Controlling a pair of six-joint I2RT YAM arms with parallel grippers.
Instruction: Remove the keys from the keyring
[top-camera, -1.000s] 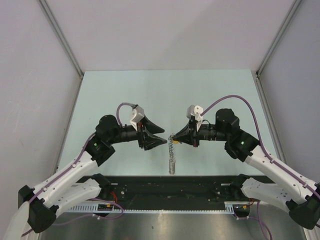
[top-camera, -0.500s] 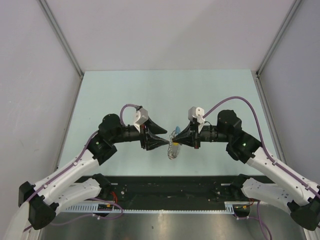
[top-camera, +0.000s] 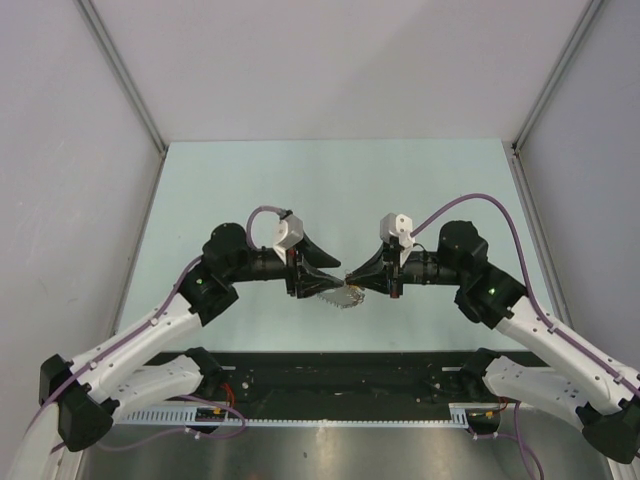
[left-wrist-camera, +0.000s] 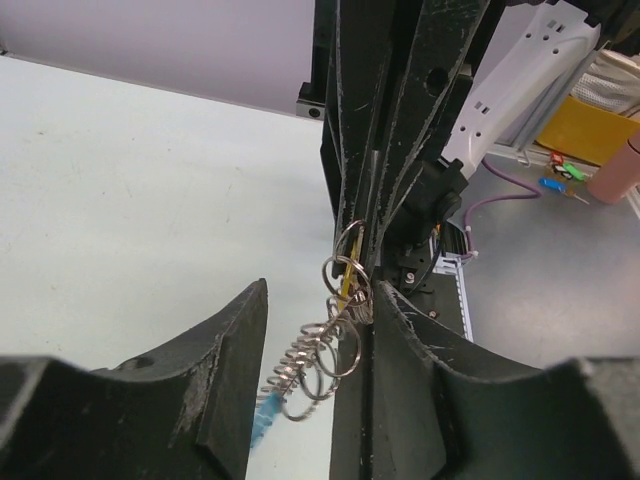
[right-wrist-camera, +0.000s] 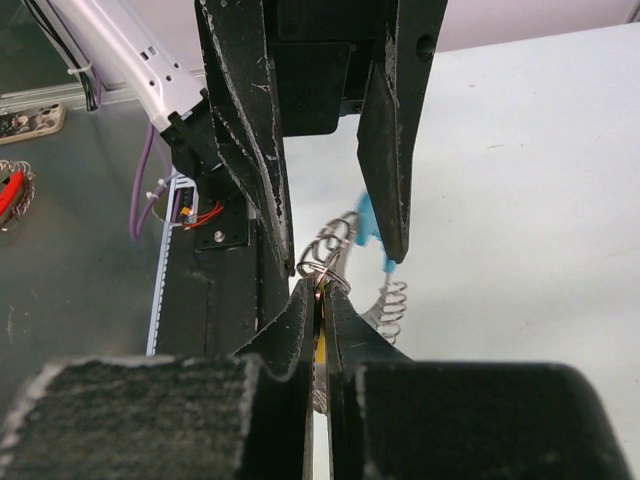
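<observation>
My right gripper (top-camera: 353, 283) (right-wrist-camera: 320, 290) is shut on the keyring (right-wrist-camera: 326, 270), a thin silvery loop, with a yellow piece pinched between its fingers. A coiled silvery wire with one blue piece (left-wrist-camera: 262, 420) (right-wrist-camera: 366, 226) trails from the keyring (left-wrist-camera: 347, 250) toward my left gripper. My left gripper (top-camera: 328, 286) (left-wrist-camera: 322, 300) is open. Its fingers (right-wrist-camera: 250, 130) stand on either side of the coil, tip to tip with the right gripper. The coil lies close against its right finger (left-wrist-camera: 420, 370).
The pale green table (top-camera: 330, 190) stretches behind the grippers, with grey walls on three sides. A black rail (top-camera: 340, 370) runs along the near edge by the arm bases. Purple cables (top-camera: 470, 200) loop above each wrist.
My left gripper has moved in toward the right one. The coil, which hung long below the right gripper, now shows short and sits between the open left fingers.
</observation>
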